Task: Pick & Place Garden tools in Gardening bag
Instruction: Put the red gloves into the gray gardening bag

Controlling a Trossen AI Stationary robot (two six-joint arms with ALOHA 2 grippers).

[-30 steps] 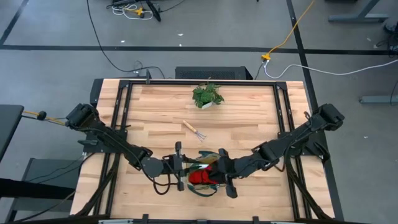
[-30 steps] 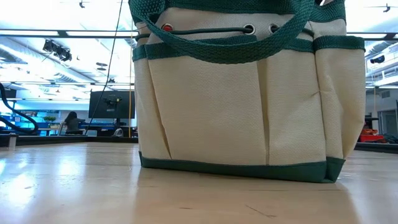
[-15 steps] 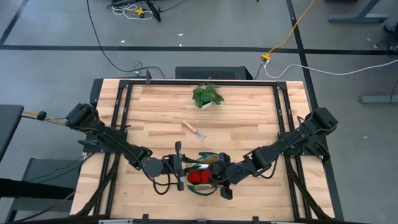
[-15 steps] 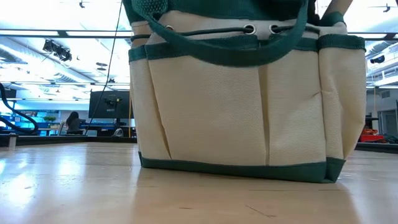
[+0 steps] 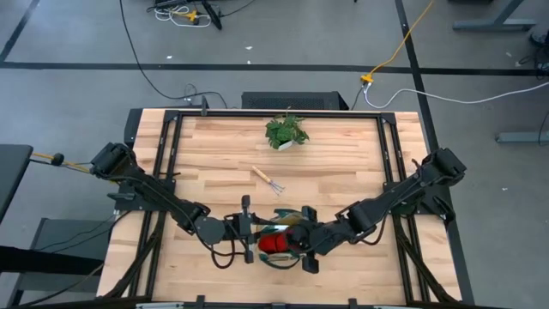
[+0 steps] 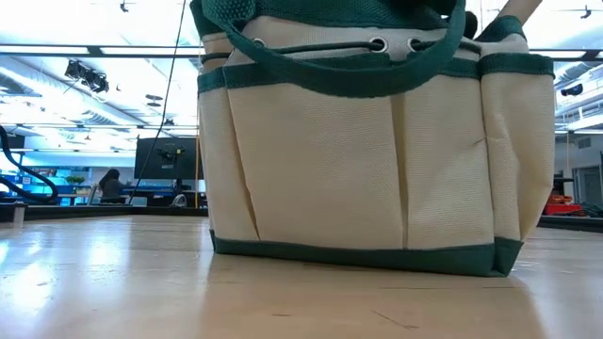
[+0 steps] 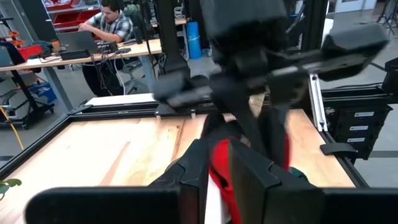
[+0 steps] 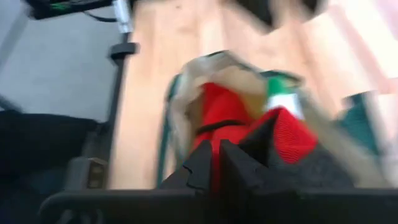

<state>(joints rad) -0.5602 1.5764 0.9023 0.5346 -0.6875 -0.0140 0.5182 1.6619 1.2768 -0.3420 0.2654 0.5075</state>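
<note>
Both arms converged on the gardening bag (image 5: 276, 243) at the near edge of the table (image 5: 343, 163); left gripper (image 5: 249, 228) over the bag's mouth, fingers pinched narrowly, though exactly what sits between them cannot be told; right gripper (image 5: 304, 251) at the bag's right rim, over the opening, fingers clenched on the red-and-black gloves (image 8: 289, 134), red fabric bulging on both sides of the dark fingers in the right wrist view.

More red already down in the bag's mouth (image 5: 273, 244), with a glimpse of green and white beside it, probably the spray bottle (image 8: 281, 96); bag upright in the low view, beige panels and green trim (image 6: 358, 254) flat on the wood.

Still outside: small pronged hand rake (image 5: 267, 178) lying on open table between the bag and the potted plant (image 5: 286, 131), well apart from both grippers; long axis diagonal, wooden handle toward the far left, prongs toward the near right, pointing roughly back at the bag; about midway across, so neither arm clearly nearer; left also busy at the bag, right likely free first once the gloves drop. Pruning shears not visible.
</note>
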